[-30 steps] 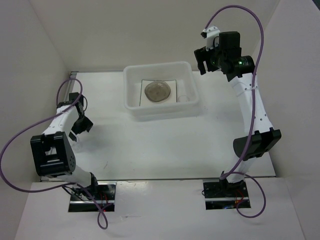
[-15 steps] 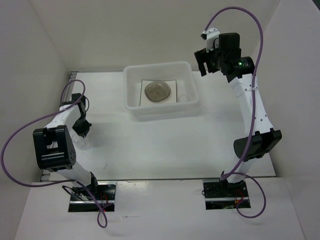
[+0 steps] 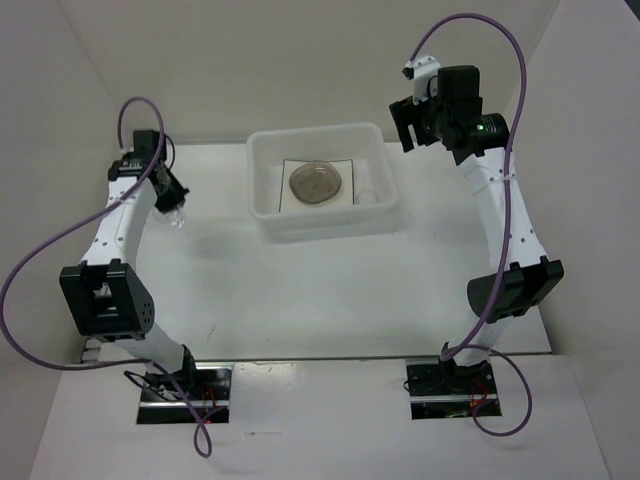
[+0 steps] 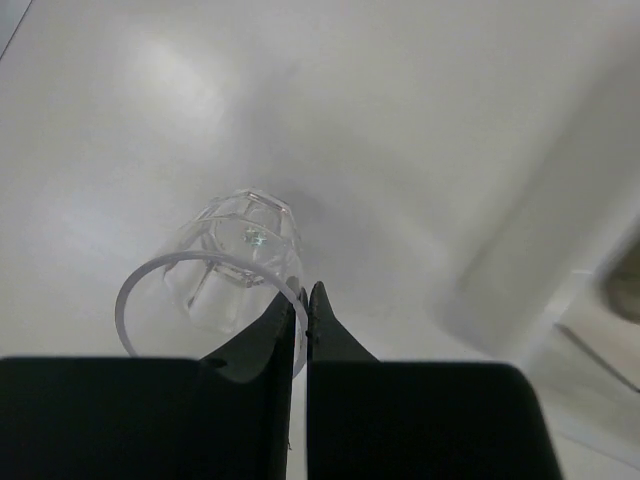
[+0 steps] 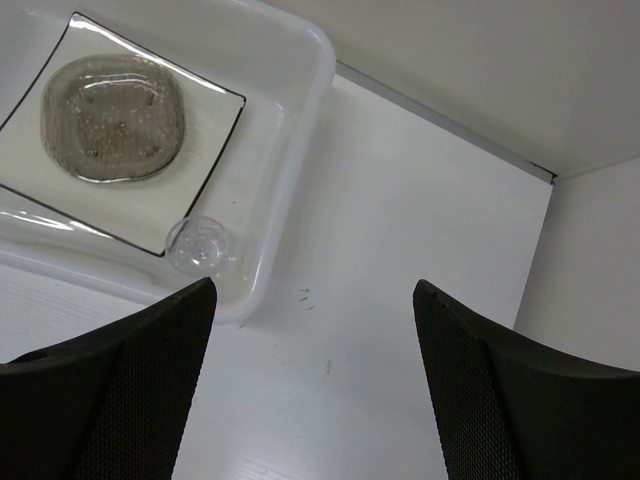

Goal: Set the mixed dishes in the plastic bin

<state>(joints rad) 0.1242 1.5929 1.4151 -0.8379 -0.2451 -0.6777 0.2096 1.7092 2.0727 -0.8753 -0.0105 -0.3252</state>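
Bin [image 3: 330, 224] holds plate [image 5: 200, 130], grey dish [image 5: 112, 118], 1 clear cup [image 5: 197, 245]. L end effector [image 4: 305, 300] clenched on 2nd cup [image 4: 235, 262] rim, left of bin, drop pending; R end effector [image 5: 312, 290] released, empty

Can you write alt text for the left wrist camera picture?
Two black fingers pinch the rim of a tiny clear cup over a white table. A corner of the translucent plastic bin shows at the right edge.
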